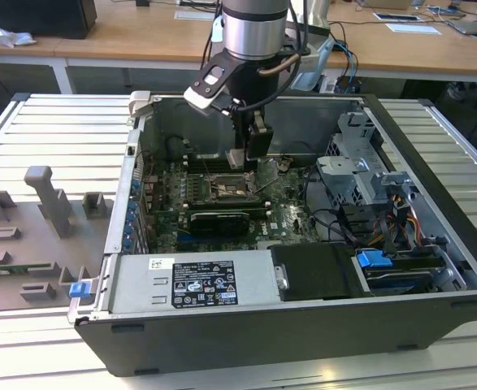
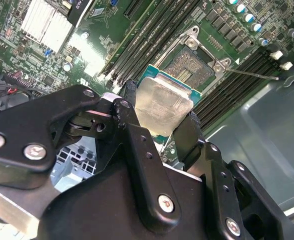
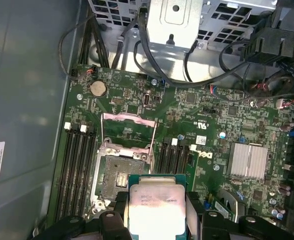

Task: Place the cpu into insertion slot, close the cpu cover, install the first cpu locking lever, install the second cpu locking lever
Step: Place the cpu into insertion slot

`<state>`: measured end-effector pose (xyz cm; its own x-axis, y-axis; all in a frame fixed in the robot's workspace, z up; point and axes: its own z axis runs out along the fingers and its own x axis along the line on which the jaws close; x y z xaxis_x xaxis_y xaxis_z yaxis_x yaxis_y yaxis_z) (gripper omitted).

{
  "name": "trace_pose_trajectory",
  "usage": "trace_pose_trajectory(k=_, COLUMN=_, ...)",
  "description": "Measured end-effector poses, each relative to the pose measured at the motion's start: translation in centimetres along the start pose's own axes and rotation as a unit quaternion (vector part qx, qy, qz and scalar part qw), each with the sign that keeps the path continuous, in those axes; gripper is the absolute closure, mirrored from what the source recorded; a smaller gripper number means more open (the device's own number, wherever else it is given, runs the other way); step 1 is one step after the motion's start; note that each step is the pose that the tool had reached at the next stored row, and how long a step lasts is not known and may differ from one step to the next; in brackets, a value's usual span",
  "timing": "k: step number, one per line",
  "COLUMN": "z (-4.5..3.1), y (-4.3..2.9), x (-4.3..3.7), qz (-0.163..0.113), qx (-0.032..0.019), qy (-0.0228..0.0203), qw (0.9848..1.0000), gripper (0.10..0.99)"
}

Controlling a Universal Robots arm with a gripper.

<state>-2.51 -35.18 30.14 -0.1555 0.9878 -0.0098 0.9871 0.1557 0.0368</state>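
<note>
My gripper (image 2: 162, 114) is shut on the cpu (image 2: 163, 106), a flat silver-grey square on a green carrier, with one black finger (image 2: 130, 102) on each side. In the first wrist view the cpu (image 3: 157, 210) hangs just above the board, overlapping one edge of the insertion slot (image 3: 117, 172). The slot (image 2: 193, 65) is bare, its dark contact field showing. Beyond the slot, the cpu cover (image 3: 128, 131) stands swung up. A thin locking lever (image 2: 252, 74) sticks out, unlatched. In the exterior view the gripper (image 1: 250, 158) is low inside the open computer case, over the socket (image 1: 224, 191).
Black memory slots (image 3: 79, 165) flank the socket on both sides. A finned heatsink (image 3: 248, 161), cables (image 3: 136, 45) and a metal drive cage (image 1: 360, 171) lie close by. The power supply (image 1: 193, 284) fills the case's front. A grey fixture tray (image 1: 35, 227) sits at the exterior view's left.
</note>
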Motion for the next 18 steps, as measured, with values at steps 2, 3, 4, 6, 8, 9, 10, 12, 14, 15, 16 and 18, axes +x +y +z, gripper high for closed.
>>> trace_pose_trajectory(k=2, z=0.05, y=0.00, x=0.00, qz=0.001, qx=0.0001, qy=0.0000, qw=1.0000, gripper=0.545)
trace_pose_trajectory(k=3, z=0.09, y=0.00, x=0.00, qz=0.001, qx=0.0001, qy=0.0000, qw=1.0000, gripper=0.545)
trace_pose_trajectory(k=4, z=0.11, y=0.00, x=0.00, qz=0.002, qx=0.0002, qy=0.0000, qw=1.0000, gripper=0.545)
trace_pose_trajectory(k=6, z=0.19, y=0.00, x=0.00, qz=0.003, qx=0.0003, qy=0.0000, qw=1.0000, gripper=0.545)
trace_pose_trajectory(k=8, z=0.22, y=-0.01, x=0.00, qz=0.004, qx=0.0005, qy=-0.0001, qw=1.0000, gripper=0.545)
trace_pose_trajectory(k=9, z=0.24, y=-0.01, x=0.00, qz=0.004, qx=0.0006, qy=-0.0001, qw=1.0000, gripper=0.545)
trace_pose_trajectory(k=10, z=0.26, y=-0.01, x=0.00, qz=0.004, qx=0.0007, qy=-0.0001, qw=1.0000, gripper=0.545)
trace_pose_trajectory(k=12, z=0.31, y=-0.01, x=0.00, qz=0.005, qx=0.0008, qy=-0.0001, qw=1.0000, gripper=0.545)
trace_pose_trajectory(k=14, z=0.42, y=-0.01, x=0.00, qz=0.007, qx=0.0010, qy=-0.0001, qw=1.0000, gripper=0.545)
trace_pose_trajectory(k=15, z=0.45, y=-0.02, x=0.00, qz=0.008, qx=0.0010, qy=-0.0001, qw=1.0000, gripper=0.545)
trace_pose_trajectory(k=16, z=0.48, y=-0.02, x=0.01, qz=0.008, qx=0.0011, qy=-0.0001, qw=1.0000, gripper=0.545)
trace_pose_trajectory(k=18, z=0.54, y=-0.02, x=0.01, qz=0.009, qx=0.0012, qy=-0.0002, qw=1.0000, gripper=0.545)
